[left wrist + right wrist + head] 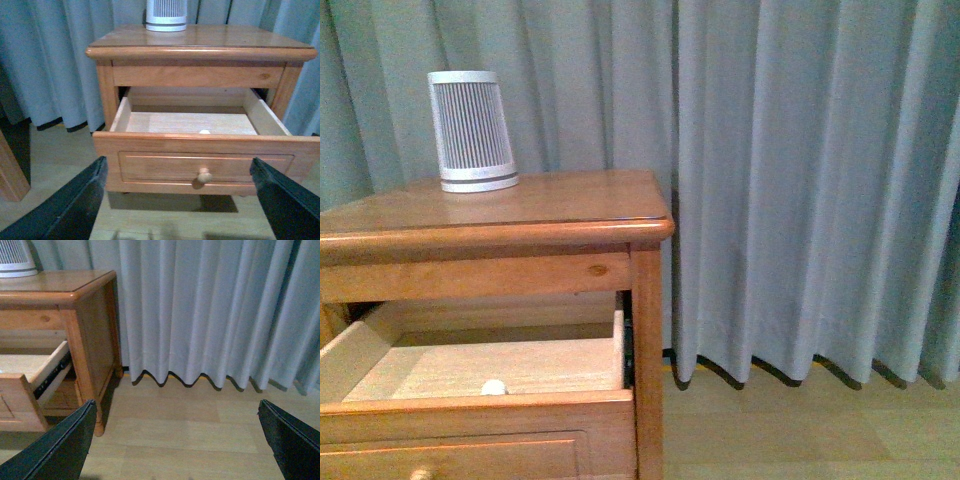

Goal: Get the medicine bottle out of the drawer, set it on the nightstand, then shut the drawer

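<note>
The honey-brown nightstand has its upper drawer pulled out, showing a pale wood floor. Just behind the drawer's front board the white cap of the medicine bottle peeks out; it shows as a small white spot in the left wrist view. My left gripper is open in front of the drawer face, level with its round knob, touching nothing. My right gripper is open over bare floor, to the right of the nightstand. Neither arm appears in the front view.
A white ribbed tapered device stands at the back left of the nightstand top. Grey curtains hang behind and to the right. Wooden furniture stands at the left wrist view's edge. Pale wood floor lies right of the nightstand.
</note>
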`<state>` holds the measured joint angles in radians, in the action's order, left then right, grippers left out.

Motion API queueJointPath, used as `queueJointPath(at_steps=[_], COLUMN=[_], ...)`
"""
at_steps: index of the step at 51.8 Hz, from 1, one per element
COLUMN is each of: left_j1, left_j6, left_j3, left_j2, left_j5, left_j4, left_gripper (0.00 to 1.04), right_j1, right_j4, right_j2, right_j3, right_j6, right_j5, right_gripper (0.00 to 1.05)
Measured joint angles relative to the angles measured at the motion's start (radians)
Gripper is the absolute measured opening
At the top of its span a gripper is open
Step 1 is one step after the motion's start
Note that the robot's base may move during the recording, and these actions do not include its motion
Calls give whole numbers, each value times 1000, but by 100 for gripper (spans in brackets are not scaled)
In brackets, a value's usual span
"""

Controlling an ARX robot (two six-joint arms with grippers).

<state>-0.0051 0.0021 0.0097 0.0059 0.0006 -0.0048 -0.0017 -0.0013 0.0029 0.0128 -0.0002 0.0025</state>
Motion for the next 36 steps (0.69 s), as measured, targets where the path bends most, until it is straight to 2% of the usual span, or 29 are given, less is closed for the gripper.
queueJointPath(at_steps=[3,36], left_j1=[0,0], left_j6=[0,0], left_j3=[0,0], left_j2=[0,-5], left_j5=[0,-4], left_j4=[0,0], left_gripper=[99,98], right_j1=[0,0], right_j4=[0,0], right_j2=[0,1], right_j3=[0,0], right_j6=[0,0], right_j5=[-2,-9], right_gripper=[98,98])
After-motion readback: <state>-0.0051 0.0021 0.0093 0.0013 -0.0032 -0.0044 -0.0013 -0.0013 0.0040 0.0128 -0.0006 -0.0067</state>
